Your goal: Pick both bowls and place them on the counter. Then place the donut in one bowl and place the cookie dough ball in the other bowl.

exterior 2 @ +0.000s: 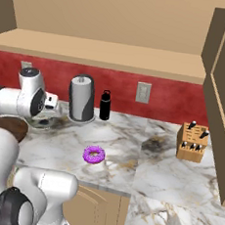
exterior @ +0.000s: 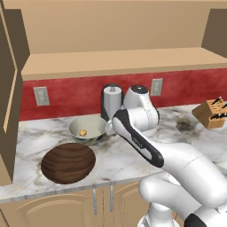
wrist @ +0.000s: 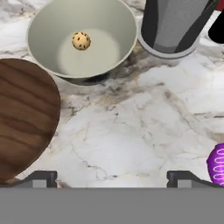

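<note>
Marble counter (exterior: pixel 115 159) is seen from above and behind a white robot arm, with a red wall behind it. Two bowls are already set on the stone, just beside each other. The grey-green bowl (exterior: pixel 87 130) stands nearer the wall and holds the cookie dough ball (wrist: pixel 81 40), a tiny speckled tan ball resting on its cream floor. The wooden bowl (exterior: pixel 68 162), wide, shallow and dark, sits nearer the counter's front edge and appears to hold nothing.

The donut (exterior 2: pixel 94 155), a small ring with purple icing, lies flat on the bare marble, well apart from both bowls, to their right in the right base view. In the hand view its purple edge is cut off at the right side.

The gripper (wrist: pixel 112 177) is held above open counter between the wooden bowl and the donut, its two dark fingertips spread wide with nothing between them.

The donut is judged to be light and soft, with icing that may smear or slip. A gentle hold across one side of the ring, one finger through the hole and one outside, is likely to be most secure. A hard squeeze could crush it.

A grey canister (exterior 2: pixel 82 98) and a black bottle (exterior 2: pixel 105 105) stand by the wall.
</note>
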Available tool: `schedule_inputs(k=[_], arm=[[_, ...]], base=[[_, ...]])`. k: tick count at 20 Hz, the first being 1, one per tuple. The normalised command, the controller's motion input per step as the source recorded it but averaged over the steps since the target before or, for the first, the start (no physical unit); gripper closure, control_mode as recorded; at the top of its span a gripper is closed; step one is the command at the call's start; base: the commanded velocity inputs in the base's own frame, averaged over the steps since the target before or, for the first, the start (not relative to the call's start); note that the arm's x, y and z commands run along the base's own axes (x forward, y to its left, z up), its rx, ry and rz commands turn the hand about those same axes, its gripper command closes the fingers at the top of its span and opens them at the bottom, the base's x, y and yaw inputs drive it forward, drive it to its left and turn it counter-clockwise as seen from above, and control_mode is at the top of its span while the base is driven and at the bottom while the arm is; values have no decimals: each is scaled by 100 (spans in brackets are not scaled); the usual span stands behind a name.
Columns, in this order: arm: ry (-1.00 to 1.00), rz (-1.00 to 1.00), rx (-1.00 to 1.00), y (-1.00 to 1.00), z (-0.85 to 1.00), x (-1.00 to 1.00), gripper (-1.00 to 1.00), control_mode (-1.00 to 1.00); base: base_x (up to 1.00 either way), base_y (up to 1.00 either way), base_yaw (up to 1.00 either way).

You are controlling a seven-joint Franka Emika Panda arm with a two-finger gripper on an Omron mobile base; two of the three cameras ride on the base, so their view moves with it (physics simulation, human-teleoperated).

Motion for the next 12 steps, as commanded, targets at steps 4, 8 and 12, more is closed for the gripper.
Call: schedule_inputs(k=[4, 8, 12], arm=[[0, -6, -1, -74, 0, -31, -100, -100], [0, -10, -2, -76, 0, -26, -100, -100], [8, -12, -3, -75, 0, -14, -100, -100]], base=[[0, 0, 0], [0, 0, 0], [0, 0, 0]])
